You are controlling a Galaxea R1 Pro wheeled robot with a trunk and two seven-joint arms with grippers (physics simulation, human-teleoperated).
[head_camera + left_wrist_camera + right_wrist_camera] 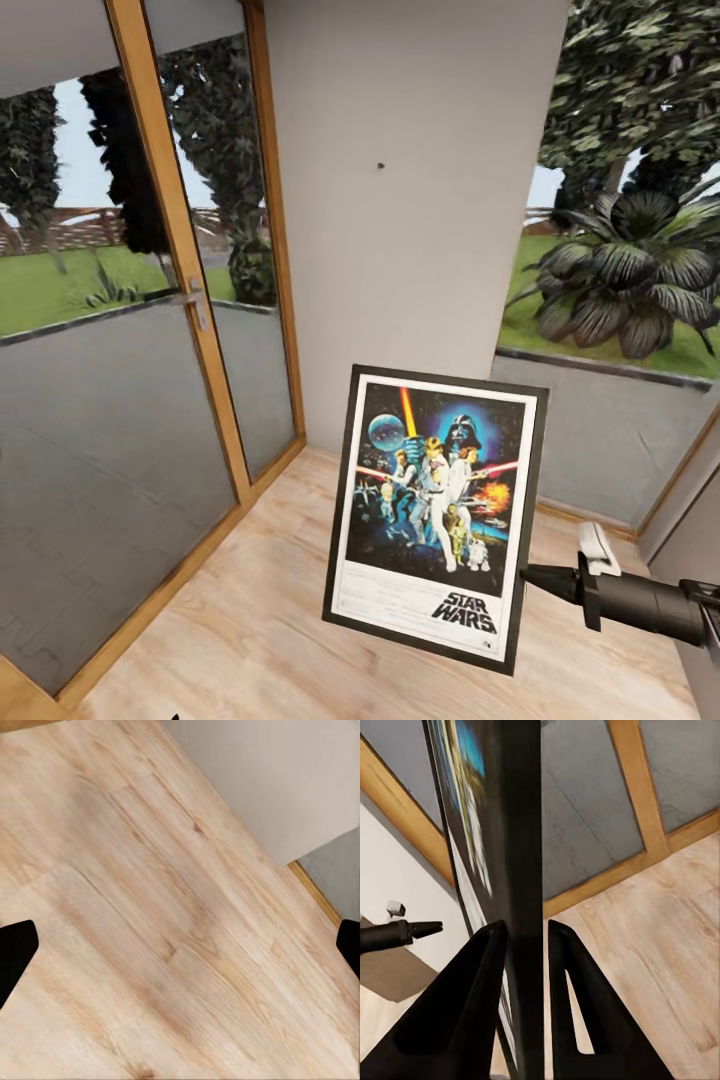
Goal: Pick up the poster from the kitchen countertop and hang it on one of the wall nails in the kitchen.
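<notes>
The poster (pixel 436 515) hangs in mid-air at the lower centre of the head view, slightly tilted, above the wooden floor (pixel 250 620). The right gripper (pixel 526 945) is clenched on its black frame edge, one finger on each side. A small nail (pixel 380 165) sits on the grey wall (pixel 400 200) at upper centre. The left gripper (pixel 180 945) is spread wide, released, over bare floorboards.

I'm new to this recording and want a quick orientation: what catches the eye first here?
The poster stands out, held upright in the air over the wooden floor, its right edge pinched by the right hand. Behind it rises a pale wall with a small dark nail high up, flanked by a wood-framed glass door and a window onto a garden.
</notes>
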